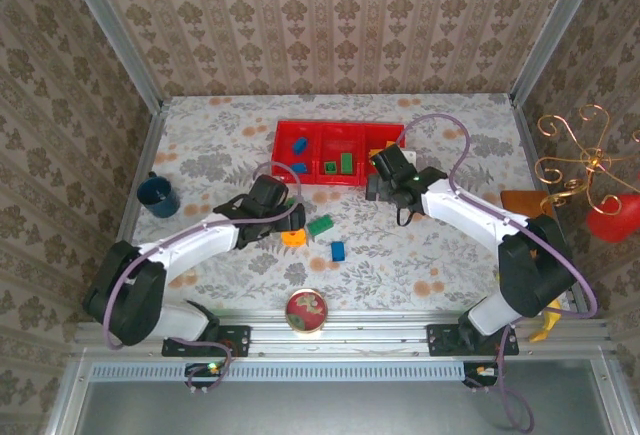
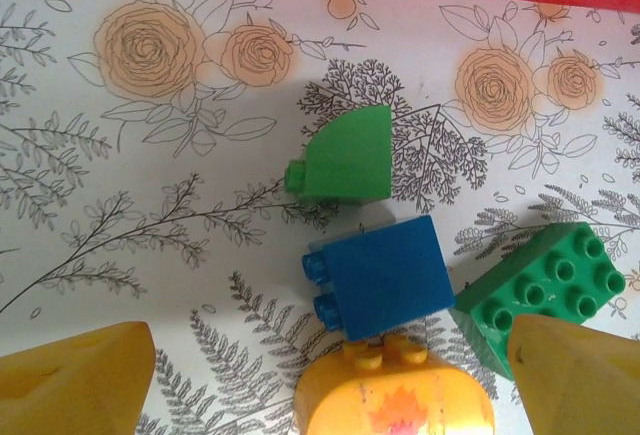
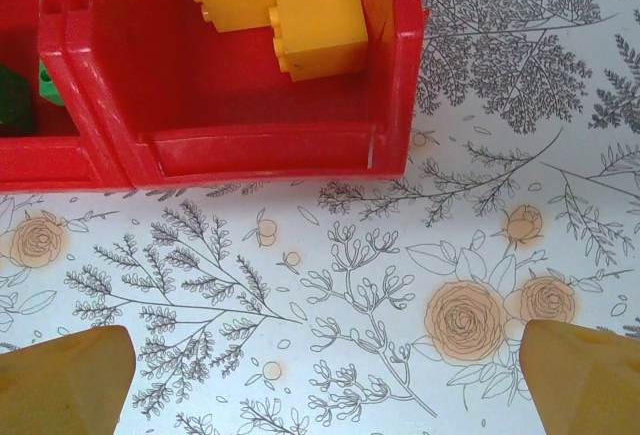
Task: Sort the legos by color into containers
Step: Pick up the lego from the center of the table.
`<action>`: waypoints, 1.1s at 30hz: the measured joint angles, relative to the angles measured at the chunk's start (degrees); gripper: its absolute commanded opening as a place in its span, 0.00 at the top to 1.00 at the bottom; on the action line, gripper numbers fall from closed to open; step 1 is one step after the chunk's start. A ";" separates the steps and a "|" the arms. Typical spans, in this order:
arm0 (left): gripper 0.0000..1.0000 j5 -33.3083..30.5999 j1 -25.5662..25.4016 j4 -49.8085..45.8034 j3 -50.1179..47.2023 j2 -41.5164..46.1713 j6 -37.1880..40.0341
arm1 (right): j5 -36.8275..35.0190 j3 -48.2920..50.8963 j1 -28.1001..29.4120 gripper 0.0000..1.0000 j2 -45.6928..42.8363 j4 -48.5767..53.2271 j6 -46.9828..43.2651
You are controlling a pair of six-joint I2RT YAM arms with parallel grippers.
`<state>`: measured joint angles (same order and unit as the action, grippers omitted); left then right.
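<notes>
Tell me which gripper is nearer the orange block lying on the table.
Left. The left gripper hangs right over the orange block; the right gripper is off by the red tray.

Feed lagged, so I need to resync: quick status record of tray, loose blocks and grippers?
tray: red three-compartment tray
left compartment: blue blocks
middle compartment: green blocks
right compartment: orange blocks
loose: curved green block, blue block, studded green block, orange piece
left gripper: open, above loose blocks
right gripper: open, empty, over table before tray
</notes>
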<state>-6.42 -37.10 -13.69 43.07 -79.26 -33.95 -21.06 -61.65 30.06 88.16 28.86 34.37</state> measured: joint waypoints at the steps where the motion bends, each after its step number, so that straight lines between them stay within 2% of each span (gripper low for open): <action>1: 0.10 0.00 0.00 0.00 0.70 -0.96 0.00 | 0.02 0.17 0.02 0.00 0.00 0.00 0.24; 11: 0.15 0.00 0.00 0.37 7.04 -10.29 0.04 | 0.00 0.31 0.26 0.00 0.00 0.00 1.05; 19: 0.19 0.17 0.00 0.04 8.09 -14.82 0.04 | 0.00 0.31 0.26 0.00 0.00 -0.02 1.66; 25: 0.19 0.17 0.00 -0.50 8.15 -16.52 0.04 | 0.02 0.31 0.26 0.00 0.09 -0.02 1.68; 33: 0.25 -0.15 0.00 -1.22 8.15 -16.70 0.04 | 0.04 0.31 0.26 0.00 0.09 -0.02 1.70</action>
<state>-6.57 -37.10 -14.92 51.22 -95.96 -33.91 -21.02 -61.34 30.33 88.25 28.84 36.07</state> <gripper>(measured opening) 0.762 0.999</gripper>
